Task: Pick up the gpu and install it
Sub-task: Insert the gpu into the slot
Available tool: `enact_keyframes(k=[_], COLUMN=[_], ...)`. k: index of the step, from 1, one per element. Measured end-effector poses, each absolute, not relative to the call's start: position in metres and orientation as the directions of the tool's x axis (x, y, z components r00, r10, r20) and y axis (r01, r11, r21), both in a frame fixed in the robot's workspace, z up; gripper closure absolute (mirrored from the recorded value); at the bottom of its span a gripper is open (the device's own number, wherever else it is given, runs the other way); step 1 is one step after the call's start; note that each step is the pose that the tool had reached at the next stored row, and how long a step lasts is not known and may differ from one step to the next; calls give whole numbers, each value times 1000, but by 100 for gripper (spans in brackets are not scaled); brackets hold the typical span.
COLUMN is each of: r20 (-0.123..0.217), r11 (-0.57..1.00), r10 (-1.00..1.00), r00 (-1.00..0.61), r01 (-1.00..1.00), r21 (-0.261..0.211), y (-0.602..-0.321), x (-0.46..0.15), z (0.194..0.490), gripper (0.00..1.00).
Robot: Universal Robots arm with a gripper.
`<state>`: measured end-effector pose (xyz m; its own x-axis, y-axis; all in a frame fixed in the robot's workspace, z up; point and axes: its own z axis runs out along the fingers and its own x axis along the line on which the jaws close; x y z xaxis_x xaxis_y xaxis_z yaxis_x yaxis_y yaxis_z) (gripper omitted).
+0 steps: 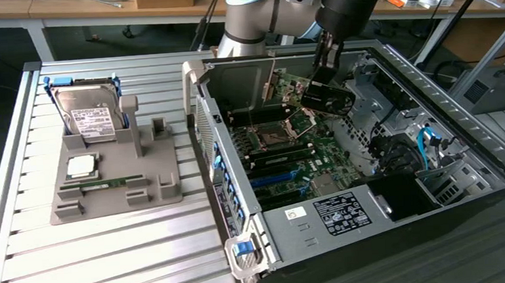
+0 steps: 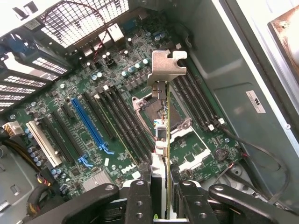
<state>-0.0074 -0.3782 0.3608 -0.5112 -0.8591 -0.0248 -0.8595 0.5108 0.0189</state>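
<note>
1. The gripper (image 1: 321, 78) is closed on the gpu (image 1: 327, 99). In the wrist view its two black fingers (image 2: 139, 196) press on both sides of the card.
2. The gpu (image 2: 167, 116) sticks out straight from between the fingers and is seen on its thin edge. Its silver bracket (image 2: 167, 67) is at the far end, away from the gripper (image 2: 161, 186).
3. In the exterior view the card hangs just under the gripper, tilted, inside the open computer case (image 1: 327, 212).
4. It is in the air above the motherboard (image 2: 93, 93), over the processor socket (image 2: 156, 109). It is apart from the blue slot (image 2: 88, 123) and not seated in any slot.
5. Outside the case, at the exterior view's left, a grey holder (image 1: 116, 196) carries a hard drive (image 1: 88, 115) and a memory stick (image 1: 106, 183) — well apart from the gripper.
</note>
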Motion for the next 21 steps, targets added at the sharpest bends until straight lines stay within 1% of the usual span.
enact_keyframes(k=[21], r20=[-25], r11=[454], r10=[-891], r00=[-454], r01=[-891], r21=[19], y=[-378], x=[-7], z=[361], gripper=[73])
